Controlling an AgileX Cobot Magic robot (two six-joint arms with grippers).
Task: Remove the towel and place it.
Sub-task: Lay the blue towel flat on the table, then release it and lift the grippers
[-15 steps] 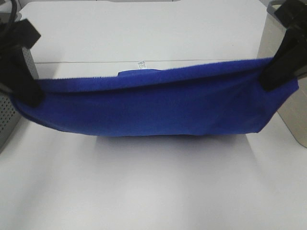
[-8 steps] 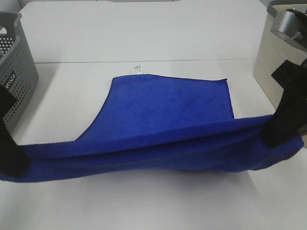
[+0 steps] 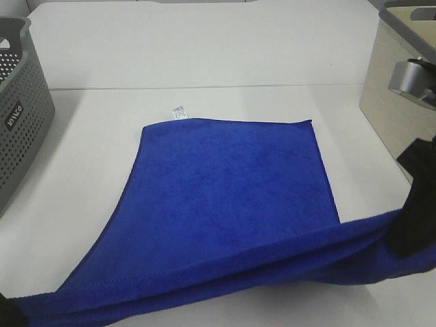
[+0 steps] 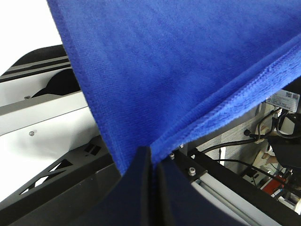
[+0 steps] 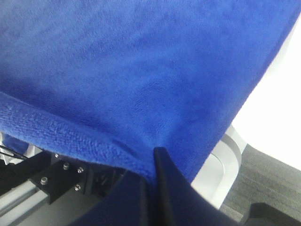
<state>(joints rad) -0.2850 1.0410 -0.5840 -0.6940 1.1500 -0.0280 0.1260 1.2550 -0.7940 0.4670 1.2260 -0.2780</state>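
Note:
The royal-blue towel (image 3: 225, 197) lies spread over the white table, its far edge flat with a small white tag (image 3: 178, 110) at the far left corner. Its near edge is lifted and stretched between both grippers. My left gripper (image 3: 7, 312) is barely visible at the bottom left corner of the exterior view; in the left wrist view its black fingers (image 4: 148, 167) are shut on the towel's (image 4: 155, 75) corner. At the lower right, my right gripper (image 3: 409, 228) is shut on the other near corner, and the right wrist view shows its fingers (image 5: 157, 162) pinching the towel (image 5: 141, 70).
A grey perforated basket (image 3: 17, 116) stands at the left edge of the table. A beige bin (image 3: 392, 82) stands at the far right, close to my right arm. The table's (image 3: 204, 48) far half is white and bare.
Both grippers have pulled the towel's near edge toward the camera and downward. The towel has gone from hanging as a folded band to lying spread across the table.

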